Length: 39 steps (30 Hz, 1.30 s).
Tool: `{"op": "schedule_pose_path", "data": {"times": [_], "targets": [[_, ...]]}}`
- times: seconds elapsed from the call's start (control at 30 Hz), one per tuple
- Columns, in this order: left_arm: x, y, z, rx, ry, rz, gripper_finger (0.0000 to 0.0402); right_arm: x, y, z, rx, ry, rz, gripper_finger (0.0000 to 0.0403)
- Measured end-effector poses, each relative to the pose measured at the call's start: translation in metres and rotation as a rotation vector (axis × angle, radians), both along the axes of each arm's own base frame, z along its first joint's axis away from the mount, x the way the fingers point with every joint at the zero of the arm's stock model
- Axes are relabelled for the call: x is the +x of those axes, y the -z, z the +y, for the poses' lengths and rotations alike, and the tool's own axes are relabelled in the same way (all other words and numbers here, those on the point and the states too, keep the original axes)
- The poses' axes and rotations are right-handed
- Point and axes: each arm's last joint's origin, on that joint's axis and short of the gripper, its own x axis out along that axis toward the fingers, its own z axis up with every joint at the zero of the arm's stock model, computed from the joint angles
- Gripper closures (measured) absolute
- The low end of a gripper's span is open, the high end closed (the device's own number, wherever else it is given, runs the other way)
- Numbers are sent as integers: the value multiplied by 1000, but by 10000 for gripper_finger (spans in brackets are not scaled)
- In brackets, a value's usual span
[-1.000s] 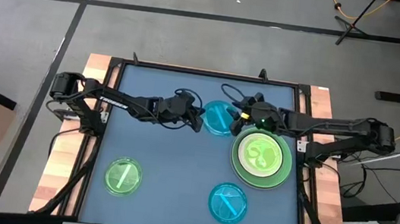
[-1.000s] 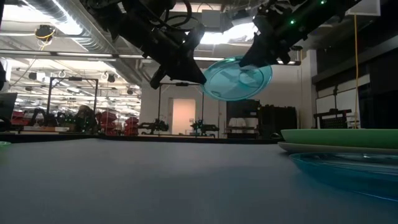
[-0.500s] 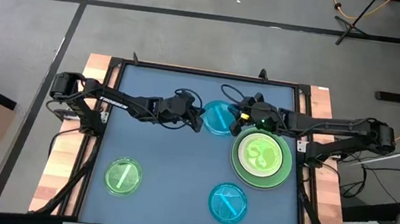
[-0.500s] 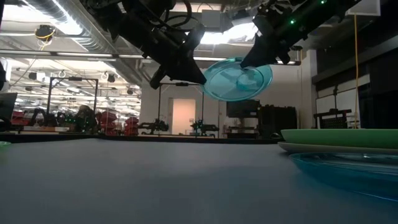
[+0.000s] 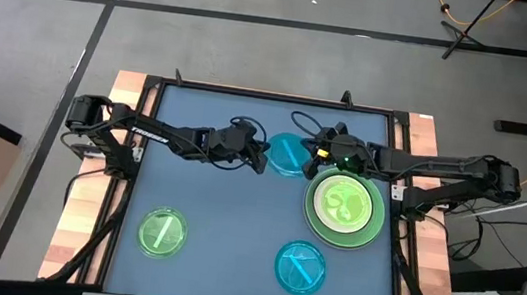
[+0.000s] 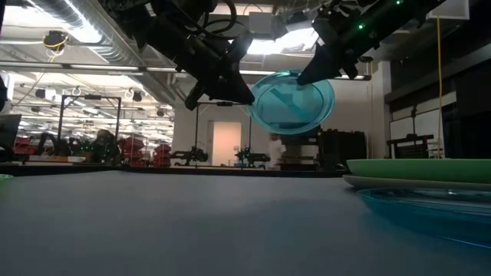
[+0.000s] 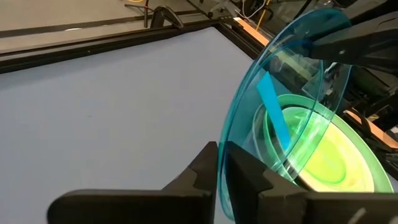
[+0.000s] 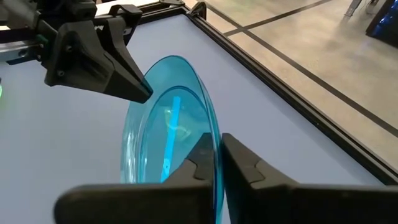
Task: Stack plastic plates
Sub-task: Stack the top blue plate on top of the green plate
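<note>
a small plate (image 5: pixel 290 156) hangs between my left gripper (image 5: pixel 262 158) and right gripper (image 5: pixel 317 152), above the desk (image 5: pixel 216 202); the plate stack (image 5: pixel 344 208) sits beside it.

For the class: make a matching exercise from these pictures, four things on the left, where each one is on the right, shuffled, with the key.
Things
1. lifted blue plate
2. second blue plate
3. lone green plate
4. stack of plates

Places
A. flat on the table, near-left part
B. under the right arm, on the table's right side
C. in the air, between both grippers
D. flat on the table, near edge, in front of the stack

Pairs: 1-C, 2-D, 3-A, 4-B
</note>
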Motion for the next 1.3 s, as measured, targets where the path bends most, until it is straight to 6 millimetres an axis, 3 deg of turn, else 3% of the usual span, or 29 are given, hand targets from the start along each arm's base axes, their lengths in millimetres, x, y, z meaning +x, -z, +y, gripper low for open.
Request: {"op": "schedule_pose_path", "data": {"times": [0.5, 0.77, 1.3], "targets": [[0, 0, -1, -16, 32, -2, 305, -1, 0, 0, 9, -17, 7, 401], [0, 3, -6, -52, 106, 23, 288, -13, -2, -17, 81, -41, 30, 402], [1, 3, -18, -51, 141, 31, 294, -91, -9, -39, 425, -276, 214, 403]]}}
